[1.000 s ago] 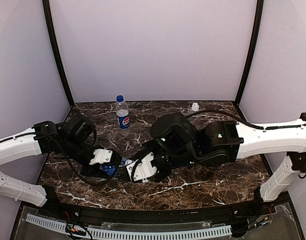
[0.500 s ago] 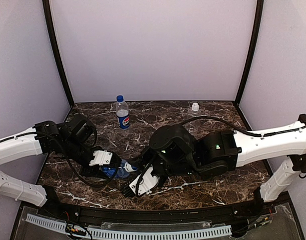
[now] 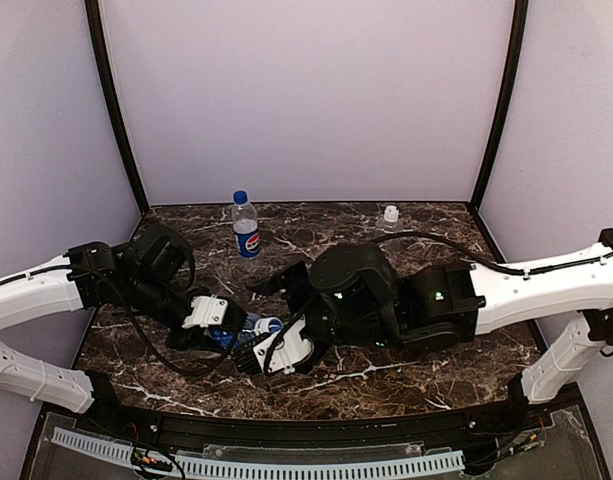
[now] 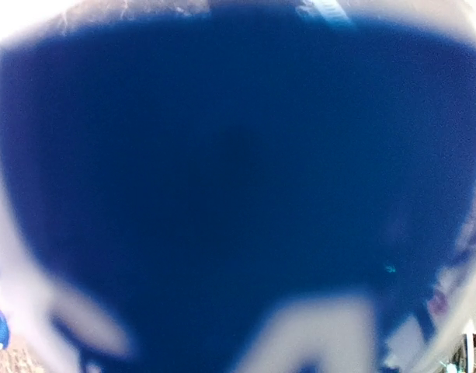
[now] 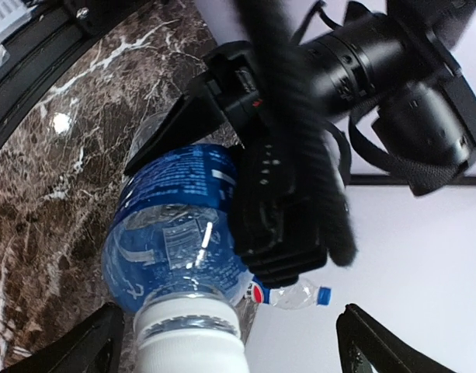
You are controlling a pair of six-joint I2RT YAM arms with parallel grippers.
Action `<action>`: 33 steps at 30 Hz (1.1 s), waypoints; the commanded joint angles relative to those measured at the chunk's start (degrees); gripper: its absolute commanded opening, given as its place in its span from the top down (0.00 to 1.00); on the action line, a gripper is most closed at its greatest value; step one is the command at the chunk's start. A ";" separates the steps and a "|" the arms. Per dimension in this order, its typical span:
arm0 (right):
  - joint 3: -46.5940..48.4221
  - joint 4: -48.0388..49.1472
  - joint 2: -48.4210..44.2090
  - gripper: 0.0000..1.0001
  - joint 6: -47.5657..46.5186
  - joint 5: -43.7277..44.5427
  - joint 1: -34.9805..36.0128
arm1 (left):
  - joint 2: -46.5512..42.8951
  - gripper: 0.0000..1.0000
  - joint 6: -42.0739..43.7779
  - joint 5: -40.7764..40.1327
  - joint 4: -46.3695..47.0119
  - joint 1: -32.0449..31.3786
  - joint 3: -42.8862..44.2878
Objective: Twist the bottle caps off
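My left gripper (image 3: 224, 334) is shut on the bottle with the blue band label (image 3: 238, 336), holding it on its side well above the table. In the left wrist view the blurred blue label (image 4: 222, 171) fills the picture and hides the fingers. The bottle's white cap (image 5: 189, 348) points at my right gripper (image 5: 230, 336), which is open, one black finger on each side of the cap without touching it. From above, the cap (image 3: 270, 325) lies between those spread fingers (image 3: 278, 282). The left gripper's black fingers (image 5: 278, 225) clamp the label.
A Pepsi bottle (image 3: 245, 230) with a blue cap (image 3: 240, 196) stands upright at the back left of centre. A small clear bottle (image 3: 390, 215) stands at the back right by the wall. The right arm's bulky black wrist (image 3: 361, 295) hangs over the table's middle.
My right gripper was shut on the white cap, rolled round with it, and has now opened off the cap. The left gripper kept its hold on the bottle.
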 commanded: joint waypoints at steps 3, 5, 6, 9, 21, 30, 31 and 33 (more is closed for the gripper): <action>-1.43 5.88 -7.09 0.01 16.83 -3.86 -2.22 | -1.60 0.71 -4.98 -6.18 9.63 -0.22 -0.45; 0.46 2.10 -8.32 0.01 24.25 -9.09 -4.14 | -1.63 0.71 -6.90 -10.72 14.04 -0.21 -1.03; 1.20 0.47 -9.00 0.01 28.36 -12.54 -5.57 | -1.63 0.71 -7.17 -12.43 15.68 -0.20 -1.49; 2.31 -0.97 -10.58 0.01 41.25 -24.10 -10.55 | -1.64 0.70 -7.34 -21.91 23.60 -0.20 -2.77; 9.06 -5.60 -5.31 0.19 95.35 -17.59 -21.70 | -0.38 0.71 -1.16 -40.24 38.78 -0.17 -6.06; 13.02 -7.97 0.30 0.22 94.50 -23.96 -21.37 | -0.27 0.71 -0.81 -40.87 39.56 -0.20 -6.31; 13.55 -8.11 0.93 0.24 94.24 -24.57 -21.32 | -0.29 0.71 -0.79 -40.87 39.51 -0.22 -6.31; 14.46 -8.27 1.79 0.29 93.59 -25.65 -21.18 | -0.27 0.70 -0.77 -40.78 39.50 -0.19 -6.31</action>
